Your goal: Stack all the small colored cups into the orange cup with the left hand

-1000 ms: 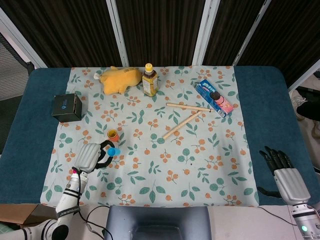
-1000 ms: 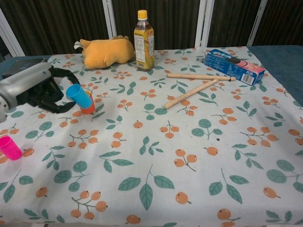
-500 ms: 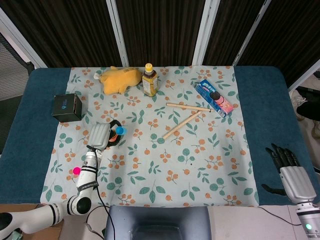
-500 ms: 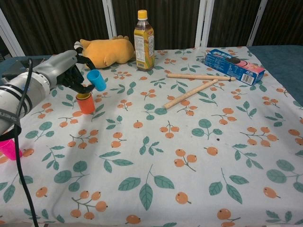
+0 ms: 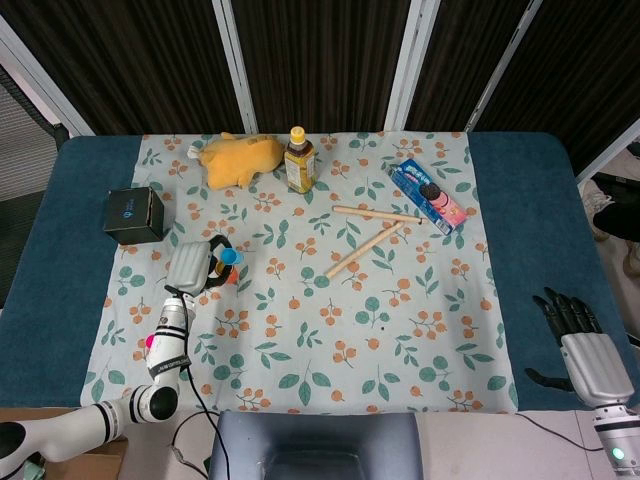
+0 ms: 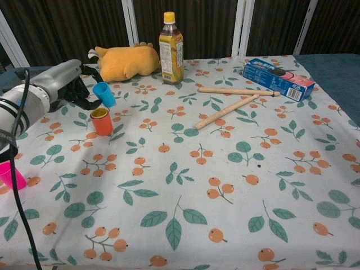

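Chest view: left hand [image 6: 67, 84] holds one blue cup [image 6: 104, 94] above one orange cup [image 6: 102, 121]

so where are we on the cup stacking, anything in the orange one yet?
Nothing stacked yet: the orange cup stands with nothing in it. In hand: the left hand holds the blue cup just above it, not yet lowered in. Left: seat the blue one, then fetch the pink cup by the near left edge.
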{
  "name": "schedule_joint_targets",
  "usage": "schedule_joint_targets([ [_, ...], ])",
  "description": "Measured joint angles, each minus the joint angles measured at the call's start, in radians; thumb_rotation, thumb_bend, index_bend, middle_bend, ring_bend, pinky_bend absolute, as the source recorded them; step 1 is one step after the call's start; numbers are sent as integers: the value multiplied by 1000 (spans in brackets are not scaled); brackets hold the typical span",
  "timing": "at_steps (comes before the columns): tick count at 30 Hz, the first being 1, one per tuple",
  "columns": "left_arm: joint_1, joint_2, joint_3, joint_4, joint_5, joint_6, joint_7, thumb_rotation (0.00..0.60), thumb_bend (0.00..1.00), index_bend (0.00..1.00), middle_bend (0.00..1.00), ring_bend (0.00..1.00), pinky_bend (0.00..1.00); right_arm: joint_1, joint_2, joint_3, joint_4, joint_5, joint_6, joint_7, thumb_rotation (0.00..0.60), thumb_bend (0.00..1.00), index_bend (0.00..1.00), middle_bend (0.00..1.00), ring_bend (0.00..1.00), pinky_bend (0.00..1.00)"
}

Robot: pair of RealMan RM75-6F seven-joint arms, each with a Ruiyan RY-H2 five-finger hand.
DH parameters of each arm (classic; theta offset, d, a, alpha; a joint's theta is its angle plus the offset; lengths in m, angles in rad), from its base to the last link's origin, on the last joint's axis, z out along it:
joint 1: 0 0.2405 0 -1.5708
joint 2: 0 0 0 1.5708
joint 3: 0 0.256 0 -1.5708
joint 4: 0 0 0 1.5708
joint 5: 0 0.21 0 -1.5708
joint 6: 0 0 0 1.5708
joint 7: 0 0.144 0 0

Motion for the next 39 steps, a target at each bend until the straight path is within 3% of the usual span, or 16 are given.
schedule_joint_targets([
  [15, 23, 47, 59, -16, 1, -29, -6, 600, 398, 530, 1000, 1000, 1000, 2, -1, -6, -10, -8, -8, -3, 600, 140, 0, 0, 0, 0],
  [16, 23, 47, 63, -18, 1, -29, -3, 600, 397, 467, 1000, 1000, 1000, 1, 0, -7, -11, -9, -8, -1, 600, 140, 0, 0, 0, 0],
  [19, 23, 52, 68, -23, -14, -38, 12, 600, 388, 114, 1000, 1000, 1000, 1, 2, -6, -10, -10, -6, 2, 600, 141, 0, 0, 0, 0],
  [20, 23, 54, 69, -27, -20, -39, 16, 600, 382, 27, 1000, 1000, 1000, 1, 2, -7, -9, -10, -6, 3, 600, 140, 0, 0, 0, 0],
  [21, 23, 56, 69, -32, -24, -40, 18, 600, 380, 7, 1000, 1000, 1000, 1, 2, -7, -9, -10, -8, 4, 600, 141, 0, 0, 0, 0],
  [27, 39, 97, 83, -105, -12, -33, 12, 600, 371, 0, 1000, 1000, 1000, 3, 0, -9, -8, -13, -12, -3, 600, 140, 0, 0, 0, 0],
  [32, 83, 184, 119, -239, 43, -10, -18, 600, 368, 5, 1000, 1000, 1000, 5, -2, -14, -11, -21, -17, -7, 600, 140, 0, 0, 0, 0],
  [39, 212, 382, 235, -407, 198, 48, -137, 600, 367, 95, 1000, 1000, 1000, 8, -3, -18, -11, -29, -21, -4, 600, 140, 0, 0, 0, 0],
])
